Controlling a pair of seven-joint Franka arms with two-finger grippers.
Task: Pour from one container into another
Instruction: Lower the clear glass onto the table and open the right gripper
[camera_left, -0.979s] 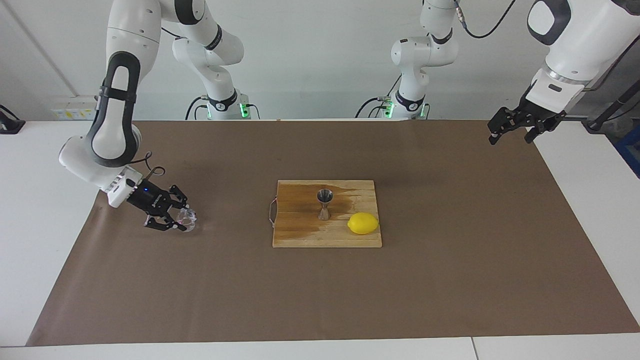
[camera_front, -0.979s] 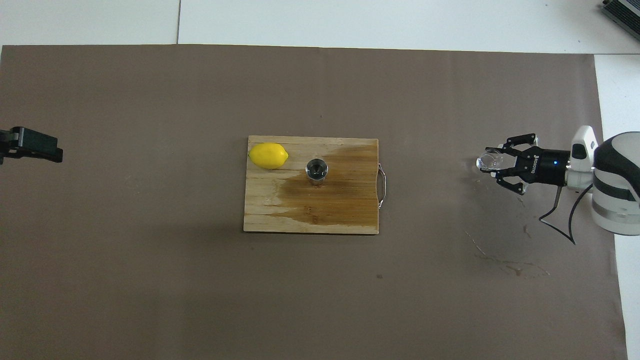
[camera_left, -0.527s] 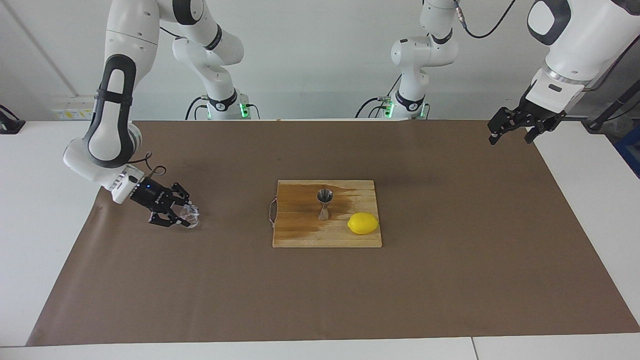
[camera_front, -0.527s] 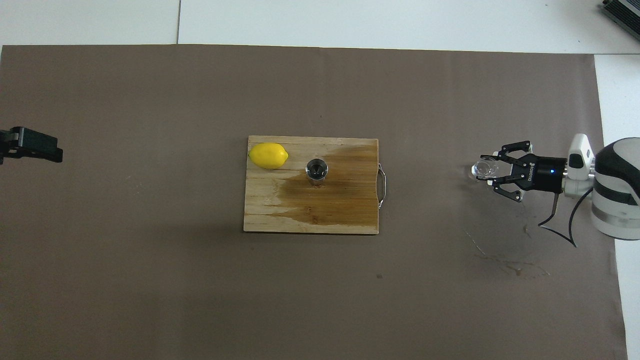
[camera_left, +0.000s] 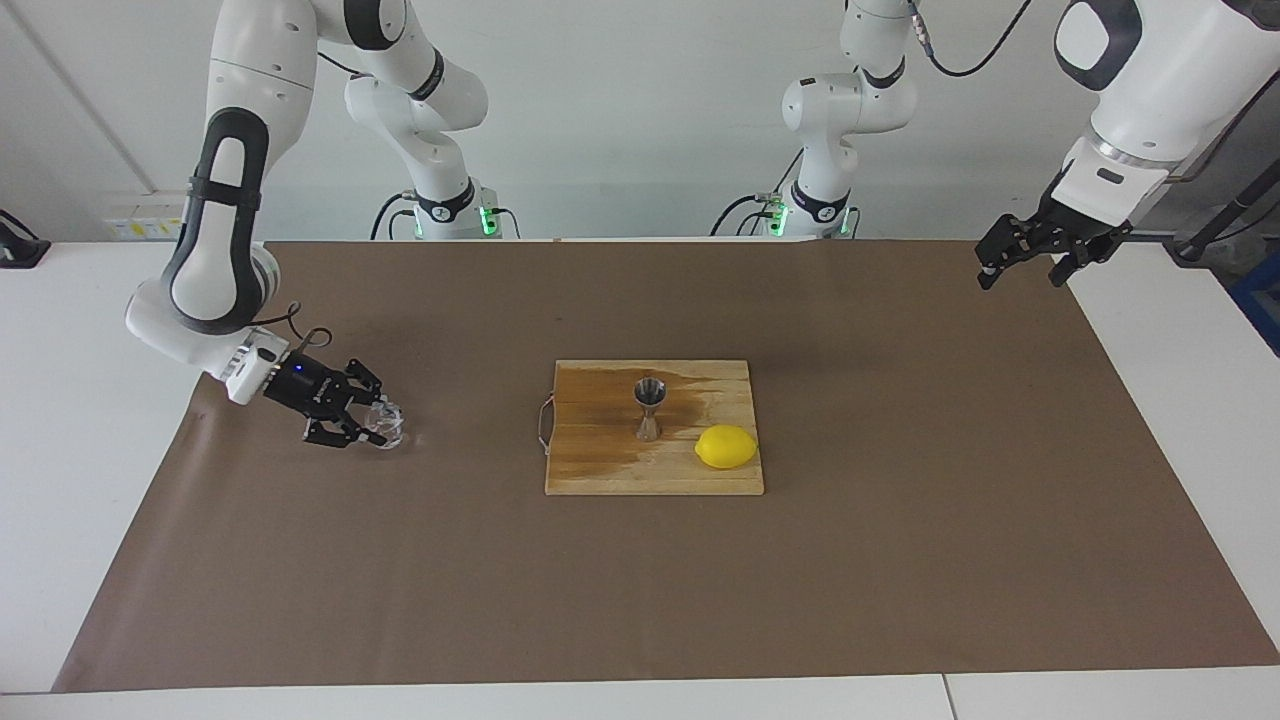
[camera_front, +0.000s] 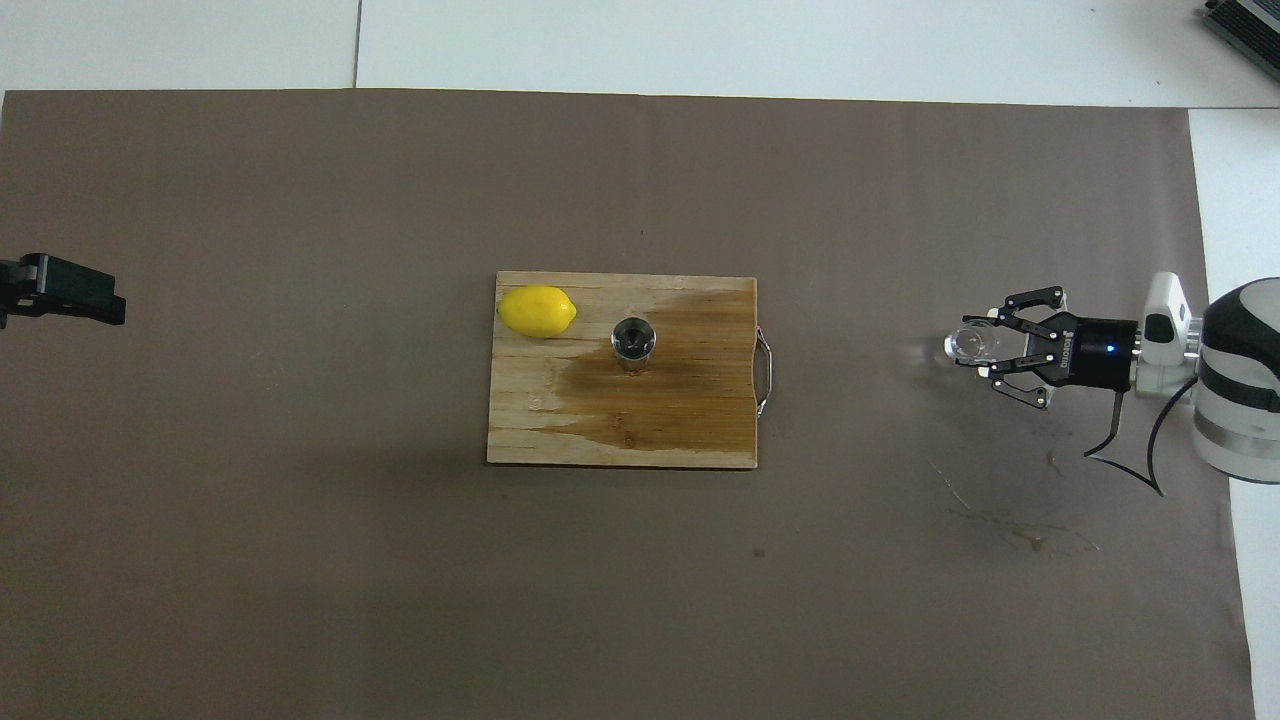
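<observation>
Cropping at the edge of the overhead view leaves only a black tip of the left end effector visible; in the facing view it hangs above the brown paper cover at the left arm's end of the surface, fingers apart and empty, with the arm waiting. The tiny clear glass cup is hard to make out because it is colourless against the paper, and whether it holds liquid cannot be determined. The right end effector is clamped on this cup at the right arm's end of the surface, low over the paper; whether the cup's base touches the paper cannot be told. Compared with one second ago, the right end effector and cup have shifted slightly toward the robots' bases. The rectangular wooden cutting board, the left arm and the items on the board are unchanged. The small silver hourglass-shaped metal jigger stands upright near the middle of the board, on a dark wet-looking stain. The yellow lemon lies just beside the jigger, farther from the robots and toward the left arm's end.
</observation>
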